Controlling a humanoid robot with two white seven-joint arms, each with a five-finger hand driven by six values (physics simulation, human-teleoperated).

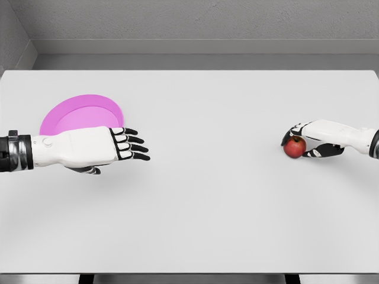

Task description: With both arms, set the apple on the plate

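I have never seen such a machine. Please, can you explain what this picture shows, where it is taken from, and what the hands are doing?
This is a computer simulation of a humanoid robot. The single picture comes from a camera on its head, looking down at a white table. Two white arms enter from the sides. The left hand hovers open, fingers stretched out, over the near edge of a pink plate and holds nothing. The right hand curls around a red apple at the far right. The apple is not on the plate yet.
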